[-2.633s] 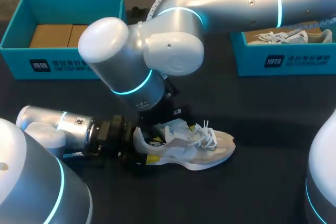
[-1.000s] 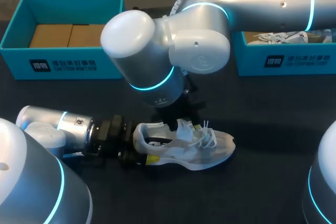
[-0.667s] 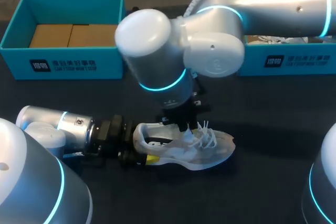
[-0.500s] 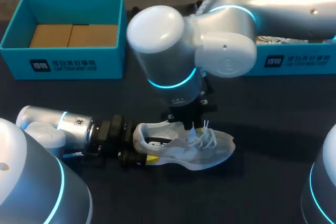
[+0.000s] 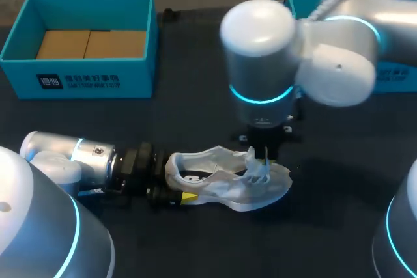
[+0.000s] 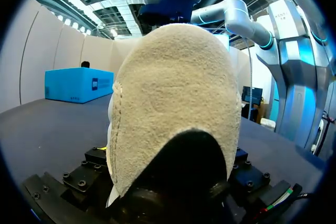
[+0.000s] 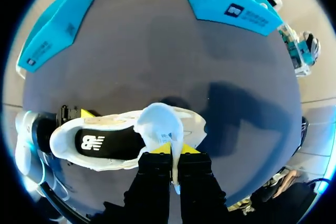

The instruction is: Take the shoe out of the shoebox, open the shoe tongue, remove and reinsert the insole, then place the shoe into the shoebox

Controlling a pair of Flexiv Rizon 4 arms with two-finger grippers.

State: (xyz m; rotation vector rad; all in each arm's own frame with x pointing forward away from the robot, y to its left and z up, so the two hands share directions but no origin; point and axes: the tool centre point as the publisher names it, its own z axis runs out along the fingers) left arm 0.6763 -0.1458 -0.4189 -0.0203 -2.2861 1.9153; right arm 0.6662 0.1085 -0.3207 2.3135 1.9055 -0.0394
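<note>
A white shoe (image 5: 229, 185) lies on its sole on the dark table, toe to the right. My left gripper (image 5: 179, 179) is shut on its heel, a yellow tip on each side; in the left wrist view the fuzzy heel (image 6: 173, 93) fills the space between the fingers. My right gripper (image 5: 264, 154) hangs over the laces, shut on the white tongue (image 7: 160, 127), which is pulled up and toward the toe. In the right wrist view the gripper (image 7: 174, 153) pinches the tongue, and the black insole (image 7: 102, 142) shows inside the open shoe (image 7: 68, 156).
A teal shoebox (image 5: 78, 79) with brown cardboard inside stands at the back left. A second teal box (image 5: 394, 76) stands at the back right, partly hidden by my right arm. Bare dark table lies in front of the shoe.
My right arm has swung to the right; its gripper shut on the tongue and drew it toward the toe, widening the shoe's mouth. The left arm and shoe stayed put.
</note>
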